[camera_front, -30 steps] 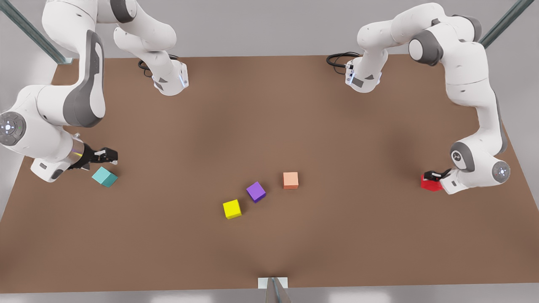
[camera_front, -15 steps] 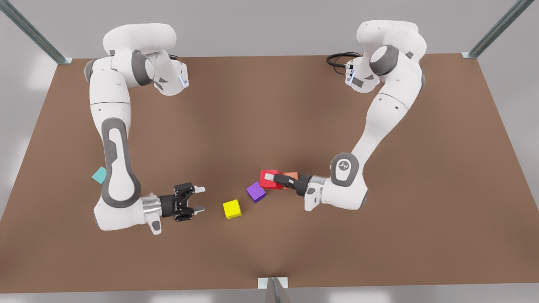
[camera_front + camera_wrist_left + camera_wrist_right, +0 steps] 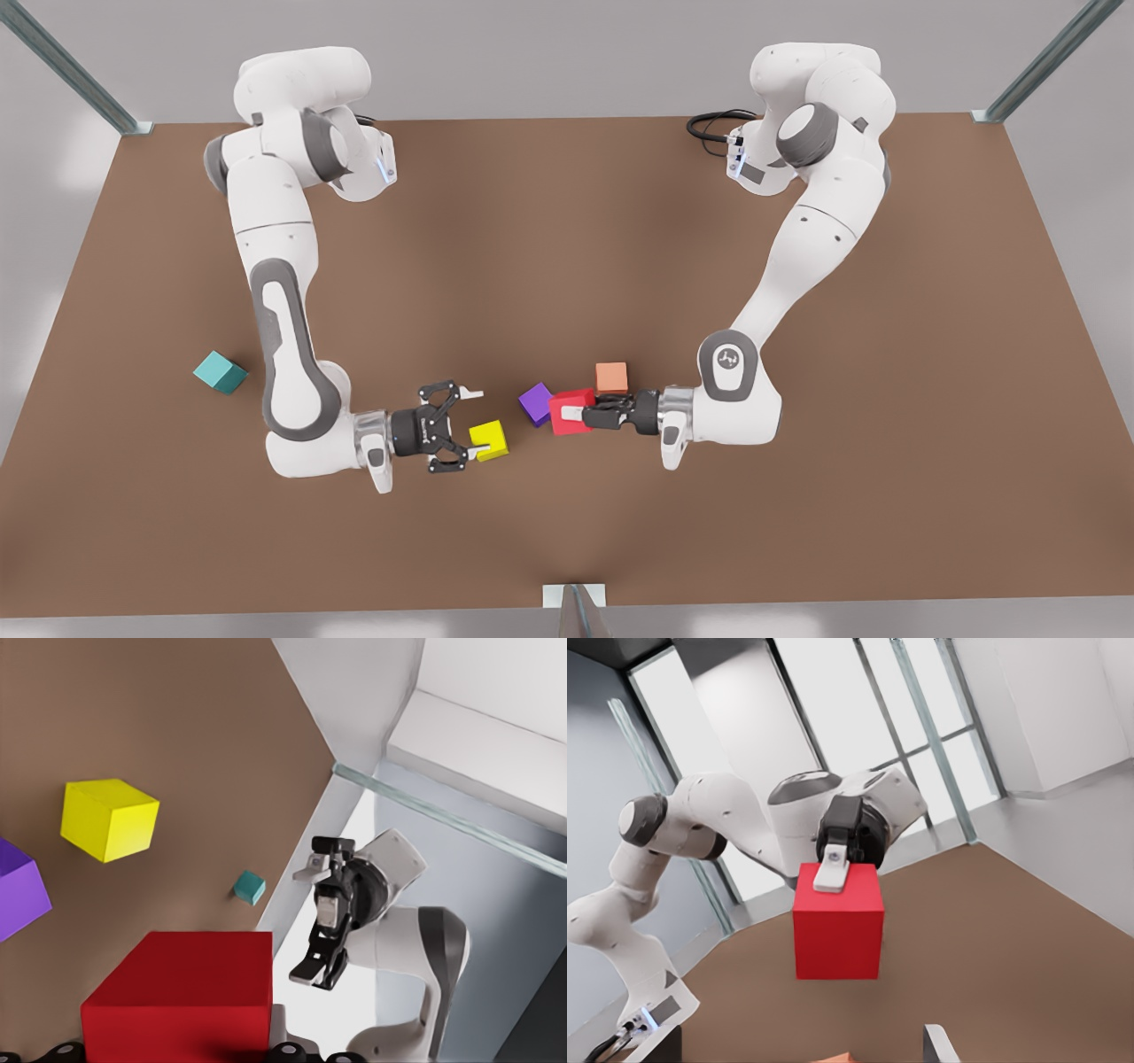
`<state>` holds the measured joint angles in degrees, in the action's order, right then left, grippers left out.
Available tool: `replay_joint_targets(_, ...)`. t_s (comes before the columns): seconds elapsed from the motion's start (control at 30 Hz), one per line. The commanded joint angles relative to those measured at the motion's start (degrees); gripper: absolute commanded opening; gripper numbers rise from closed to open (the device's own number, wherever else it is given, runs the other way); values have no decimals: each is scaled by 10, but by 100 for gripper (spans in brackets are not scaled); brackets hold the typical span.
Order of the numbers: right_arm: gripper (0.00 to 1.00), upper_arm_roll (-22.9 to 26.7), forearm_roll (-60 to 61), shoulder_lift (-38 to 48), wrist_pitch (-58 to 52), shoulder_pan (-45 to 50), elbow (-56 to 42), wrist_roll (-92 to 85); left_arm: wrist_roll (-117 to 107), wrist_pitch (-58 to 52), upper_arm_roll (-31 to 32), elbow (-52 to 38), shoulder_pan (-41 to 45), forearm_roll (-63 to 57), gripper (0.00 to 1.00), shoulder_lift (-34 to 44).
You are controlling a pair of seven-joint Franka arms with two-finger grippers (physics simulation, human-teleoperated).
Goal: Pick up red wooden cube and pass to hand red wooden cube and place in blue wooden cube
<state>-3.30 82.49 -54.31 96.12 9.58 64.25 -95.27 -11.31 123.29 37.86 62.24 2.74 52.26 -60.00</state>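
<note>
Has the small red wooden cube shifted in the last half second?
Yes. Held in the left gripper, the red wooden cube has moved toward the front view's bottom: it was level with the salmon-orange cube, and is now below it, beside the purple cube.

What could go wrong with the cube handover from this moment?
1. The open right gripper overlaps the yellow cube in the front view; if it is low, advancing could knock that cube.
2. The left gripper pinches the red wooden cube near one edge, so a misaligned grab might twist or drop it.
3. The purple cube sits close by and could be bumped.
</note>
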Motion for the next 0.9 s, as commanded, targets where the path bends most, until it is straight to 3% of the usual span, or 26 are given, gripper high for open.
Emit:
replay_joint_targets(0.0,100,0,36,-5,37,6,-1,-173,-14,-13,1,0,0,2,72,1)
replay_joint_targets(0.87,100,-19,105,-17,60,55,11,-139,14,-9,1,0,6,2,72,1)
